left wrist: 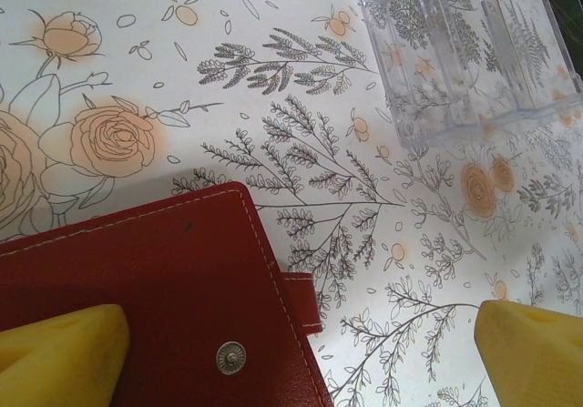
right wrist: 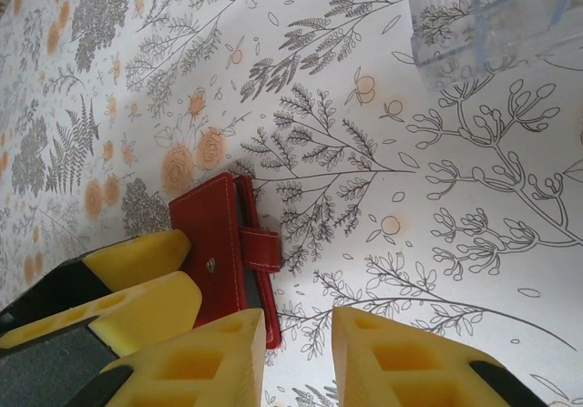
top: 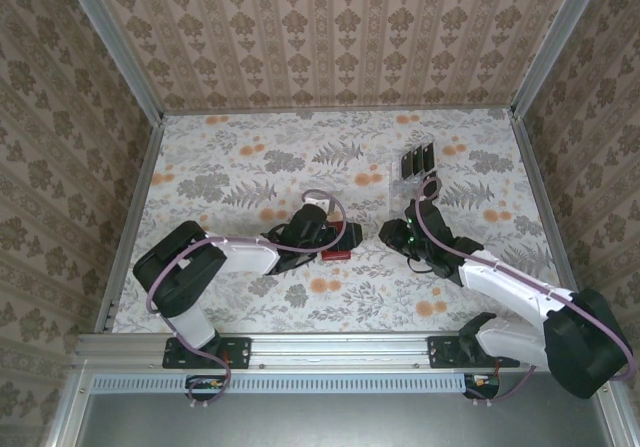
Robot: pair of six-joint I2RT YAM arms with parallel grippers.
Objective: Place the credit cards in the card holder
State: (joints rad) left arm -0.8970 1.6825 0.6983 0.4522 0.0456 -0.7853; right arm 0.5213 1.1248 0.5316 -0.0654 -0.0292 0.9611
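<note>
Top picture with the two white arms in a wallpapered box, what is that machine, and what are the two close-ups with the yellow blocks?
It is a pair of small robot arms bolted at the near edge of a table with a flowered cover. The top picture looks down from above and behind them. The other two come from a camera on each wrist, so the yellow blocks along the bottom edge are that arm's own fingers. On the table lie a closed red wallet with a snap tab, and a clear plastic rack with black cards standing in it. The left gripper is wide open over the wallet's edge. The right gripper is open too, near the wallet. Neither holds anything.
</note>
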